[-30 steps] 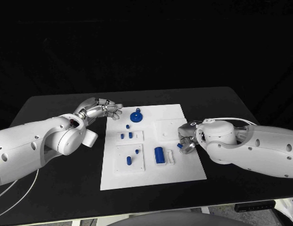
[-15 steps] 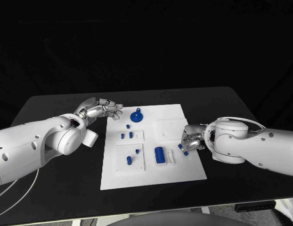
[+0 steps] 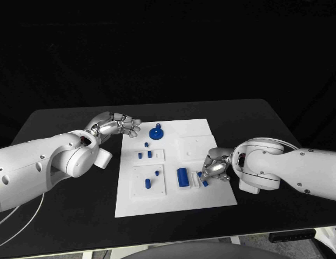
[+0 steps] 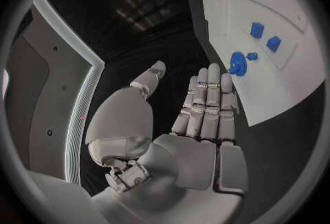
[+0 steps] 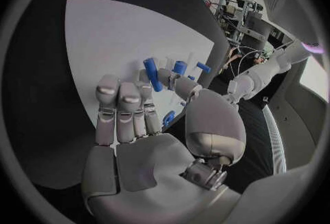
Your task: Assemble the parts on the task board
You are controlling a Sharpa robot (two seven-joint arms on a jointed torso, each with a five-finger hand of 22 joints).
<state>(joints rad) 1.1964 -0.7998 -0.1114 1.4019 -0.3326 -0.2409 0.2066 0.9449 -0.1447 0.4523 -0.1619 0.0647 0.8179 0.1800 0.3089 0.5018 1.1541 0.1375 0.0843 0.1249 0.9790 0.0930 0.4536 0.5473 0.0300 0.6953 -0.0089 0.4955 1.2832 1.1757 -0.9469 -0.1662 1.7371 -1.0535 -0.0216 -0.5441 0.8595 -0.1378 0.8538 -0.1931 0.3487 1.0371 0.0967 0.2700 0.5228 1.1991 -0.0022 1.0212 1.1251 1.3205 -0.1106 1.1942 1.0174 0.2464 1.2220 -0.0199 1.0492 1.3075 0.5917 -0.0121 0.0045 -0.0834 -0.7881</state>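
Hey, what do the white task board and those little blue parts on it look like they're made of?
The task board looks like matte white plastic: flat, even, with shallow raised panels and no glare, though painted sheet is possible. The blue parts, such as the cylinder and the round piece, seem to be moulded or printed plastic: uniform saturated colour, soft sheen.

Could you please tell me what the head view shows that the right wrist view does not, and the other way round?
Head view: the whole outline of the task board on the black table. Right wrist view: the palm side of the right hand, its thumb and a finger pinching a small blue part. Both: the long blue cylinder on the board.
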